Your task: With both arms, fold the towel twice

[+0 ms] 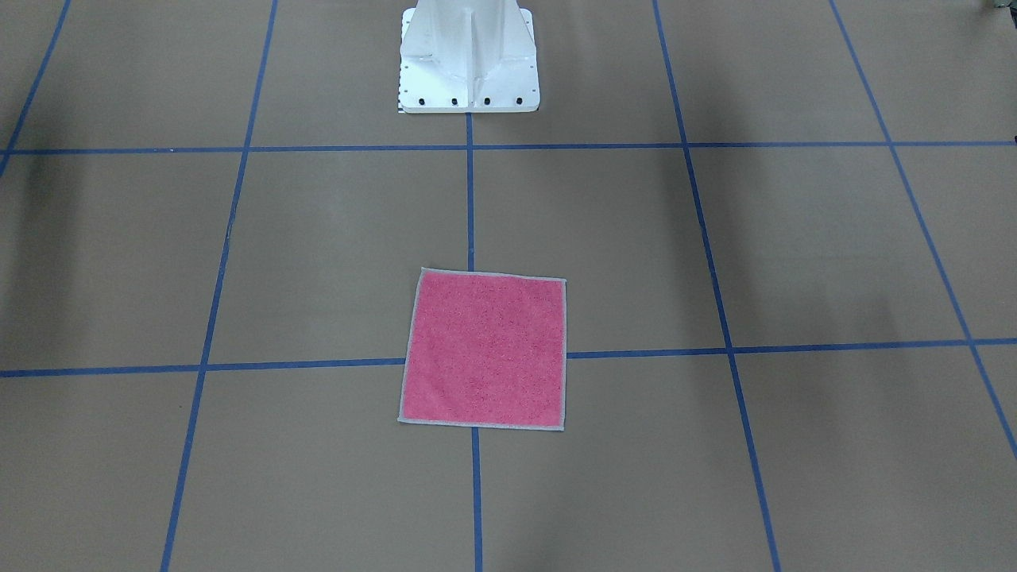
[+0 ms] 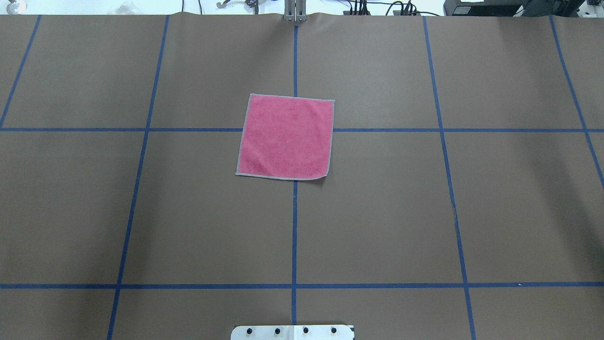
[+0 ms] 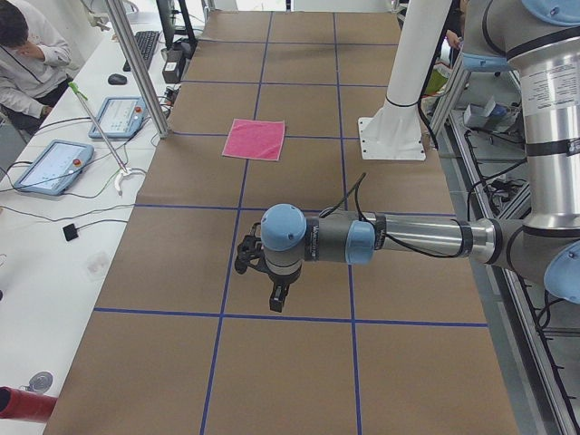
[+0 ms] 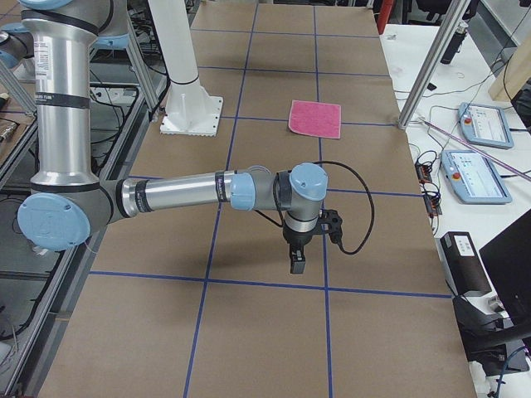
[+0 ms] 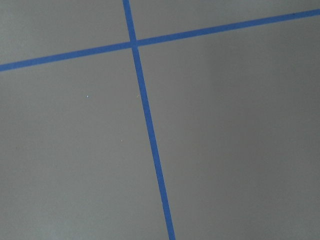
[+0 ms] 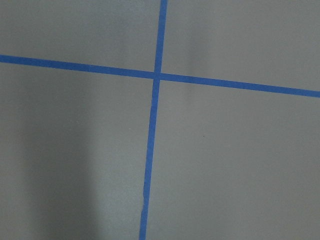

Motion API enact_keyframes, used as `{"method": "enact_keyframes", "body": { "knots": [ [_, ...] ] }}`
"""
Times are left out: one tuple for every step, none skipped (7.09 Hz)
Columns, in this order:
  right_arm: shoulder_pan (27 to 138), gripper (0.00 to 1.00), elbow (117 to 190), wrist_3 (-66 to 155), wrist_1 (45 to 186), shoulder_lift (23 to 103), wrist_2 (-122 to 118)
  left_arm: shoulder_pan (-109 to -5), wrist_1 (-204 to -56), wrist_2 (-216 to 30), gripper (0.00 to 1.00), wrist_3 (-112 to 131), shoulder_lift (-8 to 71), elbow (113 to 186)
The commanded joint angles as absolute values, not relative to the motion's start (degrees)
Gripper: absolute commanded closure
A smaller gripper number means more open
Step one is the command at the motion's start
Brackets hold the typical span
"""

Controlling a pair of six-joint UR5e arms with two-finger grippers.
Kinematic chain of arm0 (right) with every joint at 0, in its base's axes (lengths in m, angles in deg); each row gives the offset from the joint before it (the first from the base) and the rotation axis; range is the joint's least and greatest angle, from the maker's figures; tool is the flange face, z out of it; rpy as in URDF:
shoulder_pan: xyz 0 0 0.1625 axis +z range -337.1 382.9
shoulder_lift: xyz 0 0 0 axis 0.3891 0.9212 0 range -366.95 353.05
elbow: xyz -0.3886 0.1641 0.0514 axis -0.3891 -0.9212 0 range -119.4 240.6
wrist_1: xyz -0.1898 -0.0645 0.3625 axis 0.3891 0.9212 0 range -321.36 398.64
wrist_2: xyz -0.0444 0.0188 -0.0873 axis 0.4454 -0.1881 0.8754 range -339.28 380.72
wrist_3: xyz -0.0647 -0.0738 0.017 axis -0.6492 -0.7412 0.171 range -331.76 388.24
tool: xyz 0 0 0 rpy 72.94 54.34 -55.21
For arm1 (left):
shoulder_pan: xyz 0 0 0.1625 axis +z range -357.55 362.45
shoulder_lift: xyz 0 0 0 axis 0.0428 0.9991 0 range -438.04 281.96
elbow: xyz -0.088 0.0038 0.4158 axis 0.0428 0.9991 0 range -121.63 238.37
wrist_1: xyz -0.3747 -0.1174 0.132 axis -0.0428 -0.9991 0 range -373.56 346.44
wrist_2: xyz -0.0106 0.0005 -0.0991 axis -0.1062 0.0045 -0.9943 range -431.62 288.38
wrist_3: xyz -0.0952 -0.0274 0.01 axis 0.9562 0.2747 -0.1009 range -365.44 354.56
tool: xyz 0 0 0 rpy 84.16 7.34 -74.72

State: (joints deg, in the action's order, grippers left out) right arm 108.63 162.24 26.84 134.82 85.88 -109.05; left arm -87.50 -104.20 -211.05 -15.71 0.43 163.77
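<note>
Towel [image 1: 483, 349] flat, far from left gripper [image 3: 276, 302], right gripper [image 4: 296, 264].

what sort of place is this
Most likely a robotics lab: a table covered in brown paper with a blue tape grid, the left arm and right arm reaching over it, and teach pendants on a side bench.

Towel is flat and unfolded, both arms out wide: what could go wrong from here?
1. The towel lies skewed to the blue tape lines, so grasps squared to the grid could fold it crooked.
2. Its near corner on the robot's right looks slightly curled; a grasp there may bunch.
3. It lies flat on the brown paper cover, so a pinch might catch paper too.
</note>
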Motion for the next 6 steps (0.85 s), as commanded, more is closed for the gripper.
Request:
{"method": "enact_keyframes", "body": {
  "knots": [
    [107.1, 0.0, 162.2, 27.5, 131.2, 86.1, -114.4, -87.4, -106.9, -212.8, 0.0, -14.0, 2.2, 163.3],
    [104.7, 0.0, 162.6, 31.7, 131.0, 85.2, -114.7, -87.3, -108.1, -216.7, 0.0, -14.3, 3.0, 163.3],
    [102.6, 0.0, 162.8, 37.6, 129.4, 83.0, -114.9, -85.8, -115.8, -220.0, 0.0, -13.6, 3.2, 163.1],
    [99.7, 0.0, 162.8, 44.2, 123.8, 83.0, -114.9, -83.0, -117.3, -221.2, 0.0, -6.7, 4.8, 162.0],
    [95.7, 0.0, 163.0, 53.7, 117.5, 82.7, -114.7, -79.6, -117.4, -221.1, 0.0, 2.4, 8.7, 162.3],
    [92.3, 0.0, 163.2, 63.3, 112.2, 81.8, -114.6, -75.5, -117.4, -220.8, 0.0, 6.6, 11.3, 162.2]
  ]
}}
